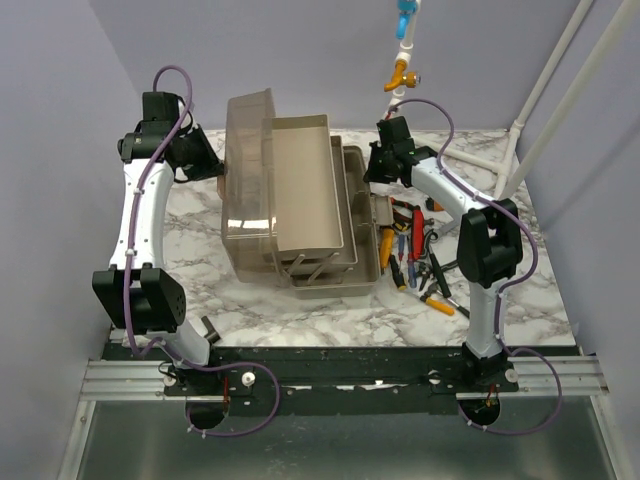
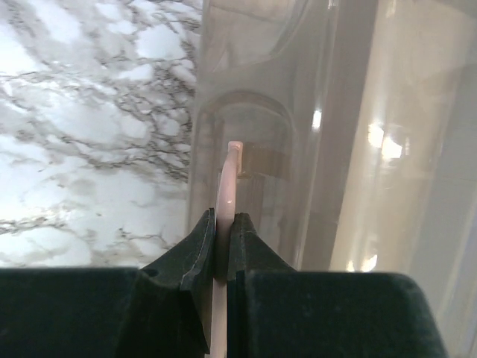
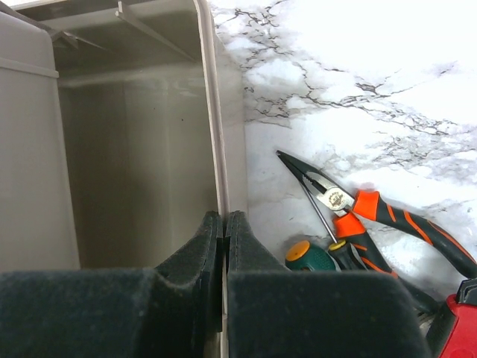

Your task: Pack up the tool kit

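The grey-brown toolbox point(image 1: 330, 255) stands open mid-table, its beige trays point(image 1: 305, 185) spread and the smoky lid point(image 1: 248, 170) swung out to the left. My left gripper point(image 1: 205, 160) is shut on the lid's far edge. My right gripper point(image 1: 378, 165) is shut on the toolbox's right rim point(image 3: 211, 112). Pliers with orange and black handles point(image 3: 350, 205) and a green screwdriver point(image 3: 309, 256) lie on the marble beside the box. A pile of colourful tools point(image 1: 415, 255) lies right of the box.
The marble table point(image 1: 250, 310) ends at a black rail near the arm bases. White frame poles point(image 1: 545, 90) rise at the back right. A white pipe with blue and orange fittings point(image 1: 402, 50) hangs at the back.
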`<state>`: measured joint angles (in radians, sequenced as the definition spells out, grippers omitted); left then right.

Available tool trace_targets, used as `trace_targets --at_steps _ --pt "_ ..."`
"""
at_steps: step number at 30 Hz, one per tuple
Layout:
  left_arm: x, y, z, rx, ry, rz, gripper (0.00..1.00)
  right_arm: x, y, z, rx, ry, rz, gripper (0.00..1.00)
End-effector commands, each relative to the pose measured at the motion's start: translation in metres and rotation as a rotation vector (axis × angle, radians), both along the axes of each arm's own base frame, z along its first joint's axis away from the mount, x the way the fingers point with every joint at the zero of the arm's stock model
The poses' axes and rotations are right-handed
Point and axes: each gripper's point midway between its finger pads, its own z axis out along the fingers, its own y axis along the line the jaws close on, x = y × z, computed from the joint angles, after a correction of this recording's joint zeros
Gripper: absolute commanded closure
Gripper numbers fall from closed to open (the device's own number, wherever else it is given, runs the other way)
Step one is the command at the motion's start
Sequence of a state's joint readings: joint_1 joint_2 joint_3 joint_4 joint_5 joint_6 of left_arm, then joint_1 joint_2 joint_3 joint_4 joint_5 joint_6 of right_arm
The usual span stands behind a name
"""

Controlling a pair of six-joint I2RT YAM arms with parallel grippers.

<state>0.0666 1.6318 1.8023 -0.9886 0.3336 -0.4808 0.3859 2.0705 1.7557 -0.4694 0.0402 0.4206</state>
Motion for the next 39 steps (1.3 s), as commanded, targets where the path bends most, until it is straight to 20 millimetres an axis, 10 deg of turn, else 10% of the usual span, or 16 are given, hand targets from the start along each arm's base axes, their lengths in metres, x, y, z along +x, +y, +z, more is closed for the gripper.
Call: trace_targets --at_steps 1,9,16,22,39 --pt "-0.006 0.055 -0.014 0.205 0.038 0.18 1.0 0.01 -0.031 -0.006 -0.079 -0.004 -0.092 0.99" --pt "0.002 0.086 -0.058 0.251 0.178 0.251 0.98 0.002 -0.032 -0.005 -0.059 -0.01 -0.1 0.99" --pt "0.003 0.076 -0.079 0.052 0.221 0.208 0.35 0.001 -0.026 -0.002 -0.029 -0.012 -0.083 0.99" --pt "0.005 0.062 -0.077 -0.21 0.148 0.163 0.34 0.001 -0.022 -0.001 -0.011 -0.013 -0.07 0.99" --pt "-0.004 0.106 -0.122 -0.364 0.198 0.259 0.41 -0.001 -0.016 0.002 0.019 -0.009 -0.049 0.99"
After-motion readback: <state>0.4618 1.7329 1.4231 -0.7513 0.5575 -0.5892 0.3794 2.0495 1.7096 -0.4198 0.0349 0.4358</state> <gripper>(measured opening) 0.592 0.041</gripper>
